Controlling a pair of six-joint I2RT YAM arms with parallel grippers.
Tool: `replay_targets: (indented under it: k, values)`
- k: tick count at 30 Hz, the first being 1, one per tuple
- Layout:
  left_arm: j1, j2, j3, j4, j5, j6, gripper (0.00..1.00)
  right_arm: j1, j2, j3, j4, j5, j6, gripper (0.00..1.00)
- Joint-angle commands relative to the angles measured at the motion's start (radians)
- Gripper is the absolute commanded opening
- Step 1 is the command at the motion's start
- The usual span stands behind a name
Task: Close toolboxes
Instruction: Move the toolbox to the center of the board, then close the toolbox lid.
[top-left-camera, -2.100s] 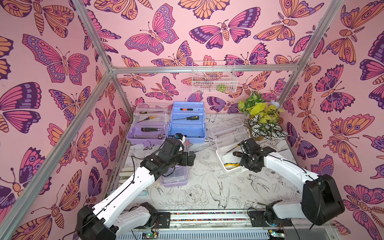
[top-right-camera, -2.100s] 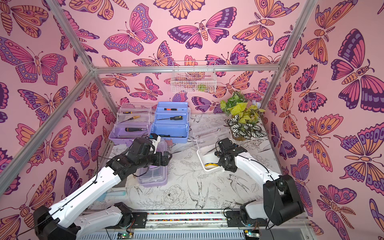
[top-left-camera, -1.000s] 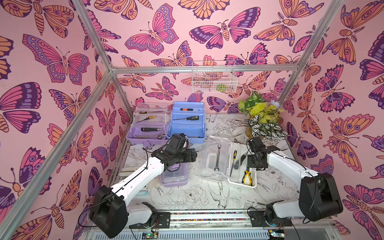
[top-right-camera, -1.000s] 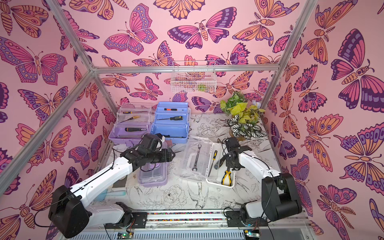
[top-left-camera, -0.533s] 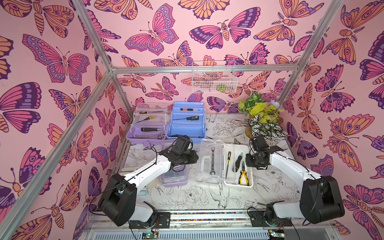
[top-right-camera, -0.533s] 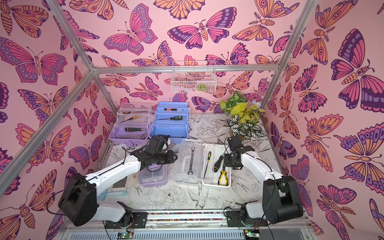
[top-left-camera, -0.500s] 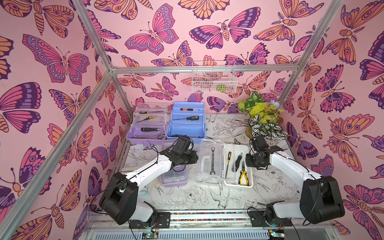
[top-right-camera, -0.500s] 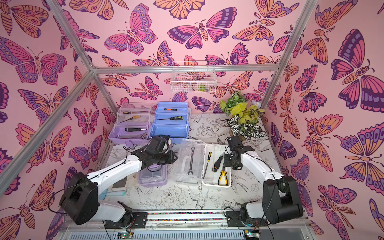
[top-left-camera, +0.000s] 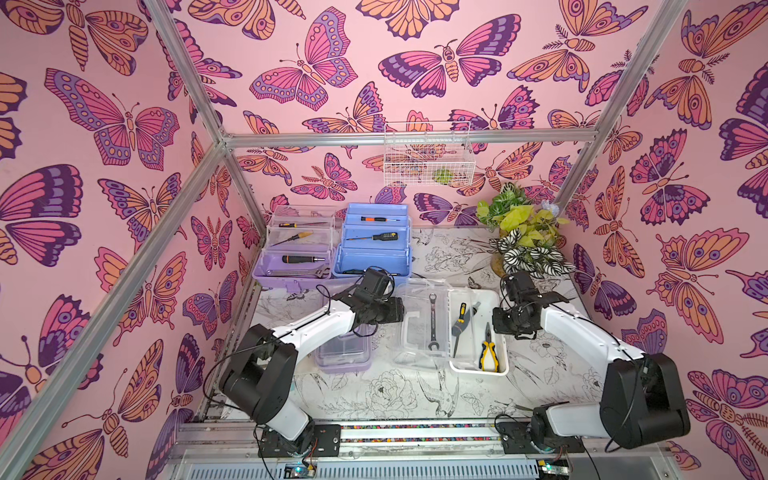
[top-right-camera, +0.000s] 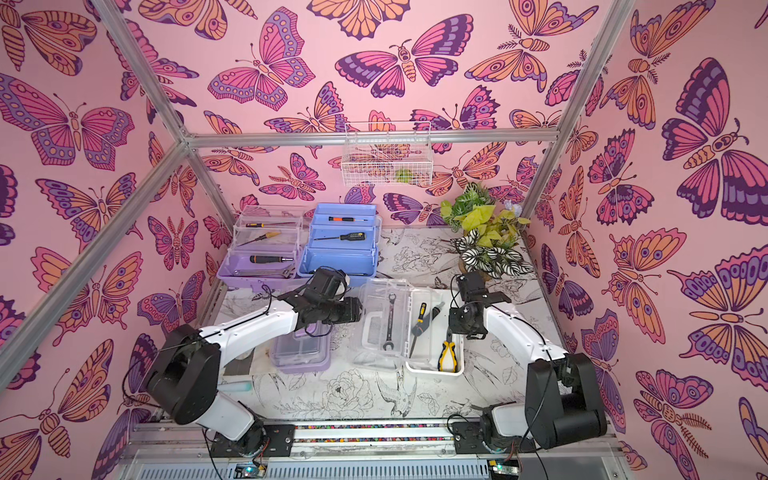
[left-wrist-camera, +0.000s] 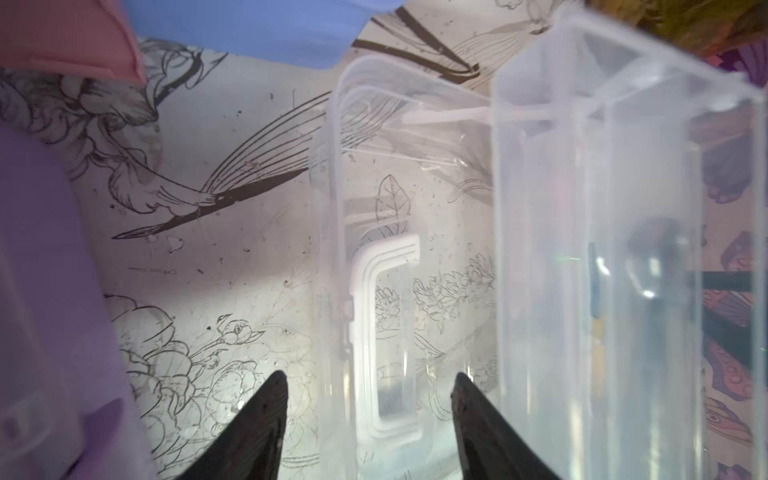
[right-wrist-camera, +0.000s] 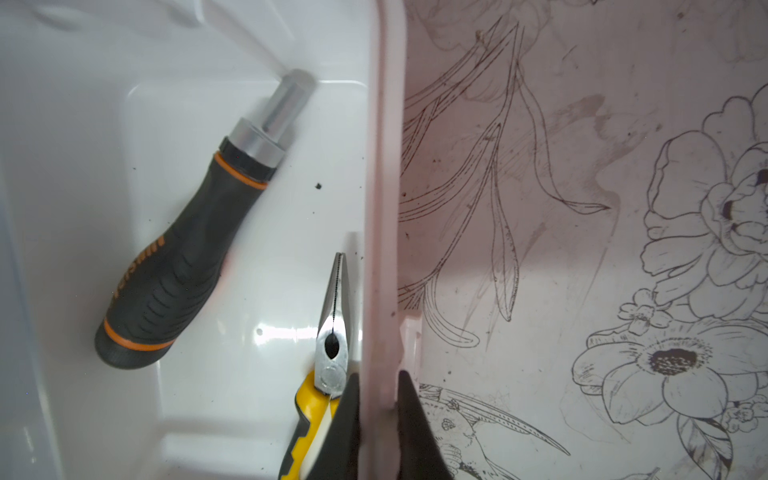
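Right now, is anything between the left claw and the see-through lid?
Nothing visible. The open left gripper points straight at the clear lid of the white toolbox, right beside it.

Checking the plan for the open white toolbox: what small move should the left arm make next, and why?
Probably close the left end effector on the edge of the clear lid: its jaws stand open there, holding nothing, while the right end effector is shut on the rim of the white toolbox, steadying it.
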Motion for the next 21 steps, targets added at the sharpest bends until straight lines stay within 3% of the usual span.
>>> replay_targets:
  k: [1,3,6,10,15,21]
  values:
    - [0.006,0.069,-0.024,-0.073,0.02,0.021,0.54,0.006,-0.038,0.018,0.021,-0.123,0.009,0.0]
    - [0.003,0.085,-0.016,-0.074,0.021,0.026,0.5,0.007,-0.042,0.018,0.024,-0.131,0.01,0.0]
    - [0.002,0.106,-0.005,-0.074,0.026,0.029,0.34,0.006,-0.047,0.019,0.028,-0.15,0.015,0.0]
    - [0.001,0.088,0.009,-0.089,0.016,0.034,0.21,0.006,-0.041,0.022,0.016,-0.143,0.012,0.0]
    - [-0.024,0.045,0.077,-0.187,-0.038,0.067,0.16,0.007,-0.028,0.024,0.02,-0.155,0.014,0.0]
    - [-0.081,0.0,0.199,-0.382,-0.221,0.119,0.13,0.027,-0.006,0.002,0.04,-0.204,0.036,0.01]
